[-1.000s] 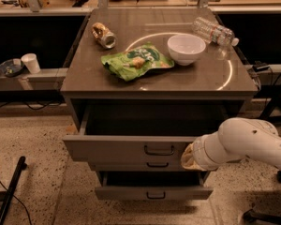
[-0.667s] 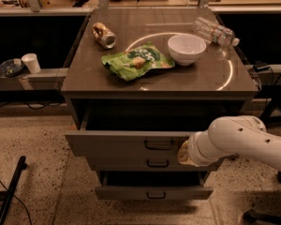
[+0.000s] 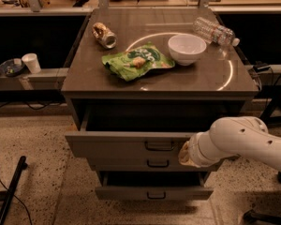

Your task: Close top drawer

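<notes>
CLOSING IN: My claw (image 3: 183, 154) sits against the front of the top drawer (image 3: 112, 145), just right of its dark loop handle (image 3: 159, 146). Whether the claw is clenched or released I cannot tell. The drawer stands pulled well out, its front stretching away to the claw's left, with the worktop (image 3: 201, 78) above. I judge that pushing off-centre risks skewing the drawer on its runners. The push should run straight back under the worktop, level and steady, easing off late so the front seats flush without slamming.
</notes>
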Robot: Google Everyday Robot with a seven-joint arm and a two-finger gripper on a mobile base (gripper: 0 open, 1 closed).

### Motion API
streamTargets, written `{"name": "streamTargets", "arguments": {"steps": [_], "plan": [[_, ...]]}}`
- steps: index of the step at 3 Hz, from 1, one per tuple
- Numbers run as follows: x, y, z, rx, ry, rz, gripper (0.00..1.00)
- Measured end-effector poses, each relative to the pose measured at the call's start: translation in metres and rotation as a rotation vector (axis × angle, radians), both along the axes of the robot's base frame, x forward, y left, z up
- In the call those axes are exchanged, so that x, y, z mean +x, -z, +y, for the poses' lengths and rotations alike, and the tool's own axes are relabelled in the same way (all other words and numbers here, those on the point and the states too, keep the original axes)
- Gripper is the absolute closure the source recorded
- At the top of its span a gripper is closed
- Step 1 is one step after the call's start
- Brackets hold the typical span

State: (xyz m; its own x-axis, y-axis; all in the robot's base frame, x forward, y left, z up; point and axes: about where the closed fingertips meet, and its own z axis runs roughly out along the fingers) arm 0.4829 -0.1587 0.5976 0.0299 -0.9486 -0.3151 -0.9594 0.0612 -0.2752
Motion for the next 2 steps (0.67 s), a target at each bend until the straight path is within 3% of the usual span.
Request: {"name": "streamTargets", "arguments": {"steps": [2], "plan": [[-0.0002,0.0000,0.0001,0.000,-0.001,0.000,0.00]]}}
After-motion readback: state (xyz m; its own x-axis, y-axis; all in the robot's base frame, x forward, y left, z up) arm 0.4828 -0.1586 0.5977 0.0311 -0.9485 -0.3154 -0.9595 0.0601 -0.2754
